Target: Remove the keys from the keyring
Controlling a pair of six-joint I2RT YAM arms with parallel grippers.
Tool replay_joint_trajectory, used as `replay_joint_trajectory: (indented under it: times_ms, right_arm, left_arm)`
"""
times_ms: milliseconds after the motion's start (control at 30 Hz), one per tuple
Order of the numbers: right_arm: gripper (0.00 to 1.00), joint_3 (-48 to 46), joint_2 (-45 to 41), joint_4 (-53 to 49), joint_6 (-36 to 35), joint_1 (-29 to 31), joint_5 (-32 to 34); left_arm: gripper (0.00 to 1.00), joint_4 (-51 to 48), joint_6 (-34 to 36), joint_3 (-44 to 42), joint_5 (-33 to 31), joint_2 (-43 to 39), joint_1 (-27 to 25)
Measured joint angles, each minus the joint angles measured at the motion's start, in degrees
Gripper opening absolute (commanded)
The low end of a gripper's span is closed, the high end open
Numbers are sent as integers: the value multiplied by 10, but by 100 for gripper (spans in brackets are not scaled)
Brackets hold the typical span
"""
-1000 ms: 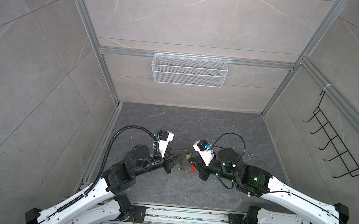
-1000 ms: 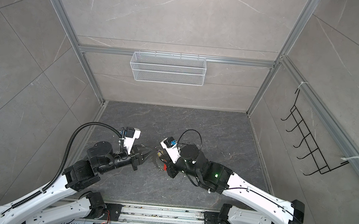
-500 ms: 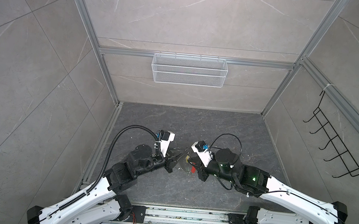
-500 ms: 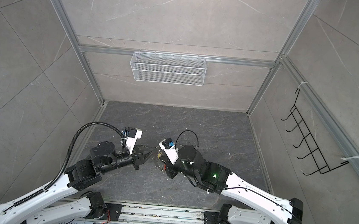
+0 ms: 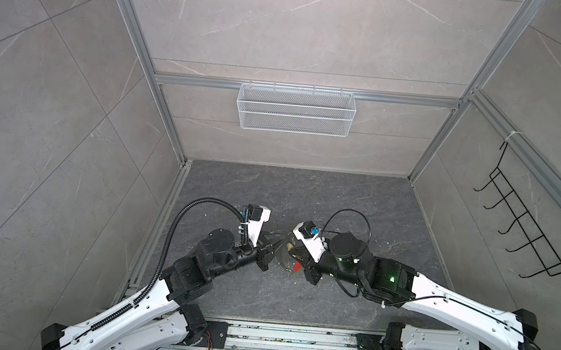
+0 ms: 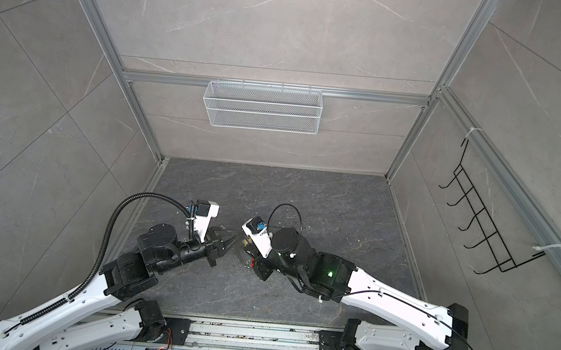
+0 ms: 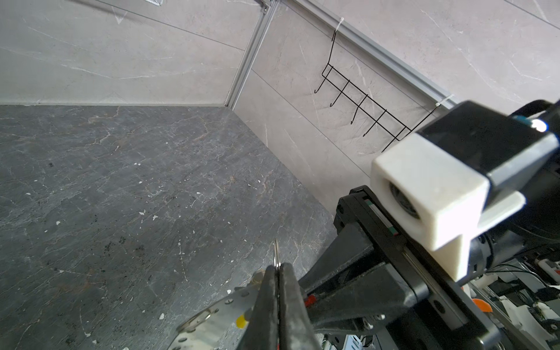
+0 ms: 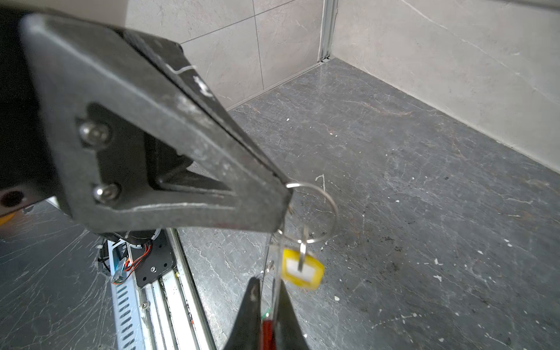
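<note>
My left gripper (image 7: pixel 278 266) is shut on a small wire ring (image 8: pixel 315 212) just above the dark floor. From that ring hangs a yellow tag (image 8: pixel 303 270). The keyring's thin grey wire (image 8: pixel 266 272) runs down between my right gripper's (image 8: pixel 269 298) fingers, which stand slightly apart around the red sleeve (image 8: pixel 268 333). A sliver of green shows beside the sleeve. In both top views the two grippers meet tip to tip mid-floor, with the red sleeve (image 5: pixel 296 266) and faint hoop (image 5: pixel 284 261) between them. The yellow tag (image 6: pixel 247 243) peeks out under the right wrist camera.
A white wire basket (image 5: pixel 295 109) hangs on the back wall and a black hook rack (image 5: pixel 527 235) on the right wall. The metal rail (image 5: pixel 292 338) runs along the front edge. White specks dot the dark floor (image 5: pixel 304 198).
My right gripper has shifted slightly left toward the left one, and its fingers have eased a little apart. The left gripper stays shut in nearly the same place.
</note>
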Motion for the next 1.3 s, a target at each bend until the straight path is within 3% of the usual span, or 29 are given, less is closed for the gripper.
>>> replay_joint_trajectory:
  times_ms: [233,400,733,1300]
  right_arm:
    - [43,0,-22,-1,-10,12,-27]
    - [46,-7,-83,-3,-11,12,-34]
    - [44,-36,-160,5,-4,12,-33]
    - [30,-33,-126,40,4,12,-64]
  left_arm:
    - [0,74,17,-61,40,-21,0]
    - [0,129,26,-101,56,-55,0]
    - [0,180,36,-105,117,-65,0]
    - [0,214,36,-105,189,-59,-1]
